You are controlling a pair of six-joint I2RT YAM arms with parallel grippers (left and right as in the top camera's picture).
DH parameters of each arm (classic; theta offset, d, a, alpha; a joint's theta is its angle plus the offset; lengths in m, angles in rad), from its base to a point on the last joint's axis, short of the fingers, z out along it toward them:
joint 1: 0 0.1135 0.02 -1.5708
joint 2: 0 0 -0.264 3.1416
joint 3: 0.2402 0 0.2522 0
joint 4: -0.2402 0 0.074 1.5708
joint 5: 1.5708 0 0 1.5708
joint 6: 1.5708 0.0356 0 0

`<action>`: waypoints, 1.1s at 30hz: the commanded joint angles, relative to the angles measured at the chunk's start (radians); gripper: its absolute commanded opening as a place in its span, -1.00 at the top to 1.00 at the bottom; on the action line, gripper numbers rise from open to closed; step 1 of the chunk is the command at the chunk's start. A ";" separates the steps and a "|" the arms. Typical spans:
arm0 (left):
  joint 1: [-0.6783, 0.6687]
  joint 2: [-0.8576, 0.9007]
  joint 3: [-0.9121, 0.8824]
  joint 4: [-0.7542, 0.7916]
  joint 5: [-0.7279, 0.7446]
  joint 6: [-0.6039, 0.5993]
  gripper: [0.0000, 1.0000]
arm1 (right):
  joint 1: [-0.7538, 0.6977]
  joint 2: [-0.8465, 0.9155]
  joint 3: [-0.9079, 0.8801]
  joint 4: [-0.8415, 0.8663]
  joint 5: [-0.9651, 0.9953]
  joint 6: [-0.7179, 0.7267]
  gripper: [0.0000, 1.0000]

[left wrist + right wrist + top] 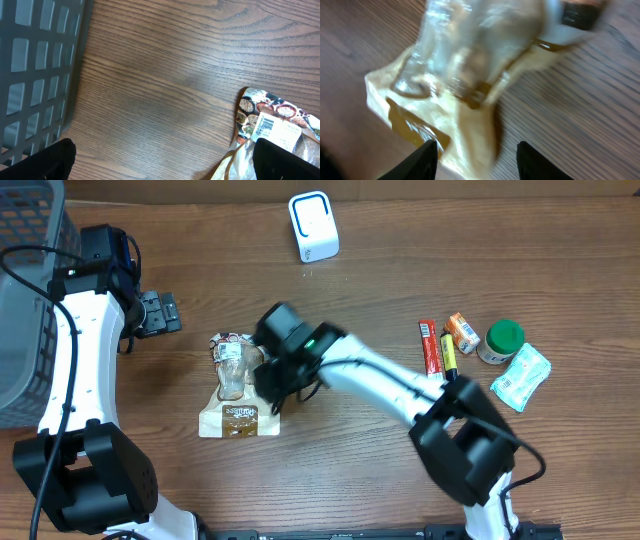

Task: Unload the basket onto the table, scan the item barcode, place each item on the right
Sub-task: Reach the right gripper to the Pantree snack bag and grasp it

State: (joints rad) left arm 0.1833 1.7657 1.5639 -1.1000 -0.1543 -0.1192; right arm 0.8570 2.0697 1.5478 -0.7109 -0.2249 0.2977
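Note:
The item, a tan and clear pouch with a printed top and a white barcode label, lies flat on the wooden table. My right gripper hovers at the pouch's right edge. In the right wrist view its jaws stand apart, with the edge of the pouch between and below the fingertips and no pad pressing on it. My left gripper is wide open left of the pouch, over bare wood; the pouch top shows by its right finger. A white scanner stands at the back.
A grey slatted basket fills the left edge, close to the left arm. At the right lie a red stick pack, a yellow stick, an orange packet, a green-lidded jar and a mint-green packet.

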 commanded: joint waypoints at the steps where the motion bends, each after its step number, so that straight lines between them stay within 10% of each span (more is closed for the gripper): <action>1: -0.008 0.000 0.002 0.001 0.002 0.018 -1.00 | 0.064 0.019 -0.004 0.026 0.248 0.077 -0.08; 33: -0.008 0.000 0.002 0.001 0.002 0.018 -1.00 | -0.159 0.047 0.000 -0.332 0.459 -0.112 -0.07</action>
State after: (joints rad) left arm 0.1833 1.7657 1.5639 -1.1000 -0.1543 -0.1192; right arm 0.7395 2.1349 1.5654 -1.0393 0.1913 0.2211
